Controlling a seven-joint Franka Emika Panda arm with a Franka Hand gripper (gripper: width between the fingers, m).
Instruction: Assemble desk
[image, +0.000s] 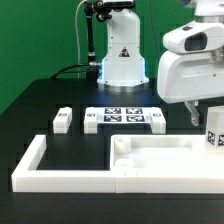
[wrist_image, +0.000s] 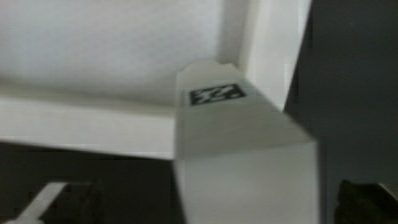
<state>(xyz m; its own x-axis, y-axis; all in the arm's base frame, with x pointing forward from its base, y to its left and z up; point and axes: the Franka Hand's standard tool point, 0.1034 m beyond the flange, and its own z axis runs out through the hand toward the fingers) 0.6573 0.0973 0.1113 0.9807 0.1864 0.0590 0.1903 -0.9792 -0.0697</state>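
Note:
My gripper (image: 205, 116) is shut on a white block leg (image: 213, 133) with a black-and-white tag and holds it upright over the right end of the white tabletop (image: 160, 155). The tabletop lies flat at the front, with a round socket (image: 121, 146) in its near-left corner. In the wrist view the leg (wrist_image: 231, 140) runs out from between the dark fingers (wrist_image: 50, 203), its tagged end over the tabletop's (wrist_image: 107, 60) edge. A loose leg (image: 63, 120) lies on the black table at the exterior view's left.
The long low white border wall (image: 35, 165) runs round a patch of black table at the tabletop's left. The marker board (image: 125, 118) lies behind it, with small white blocks at its ends. The robot's base (image: 122, 60) stands at the back.

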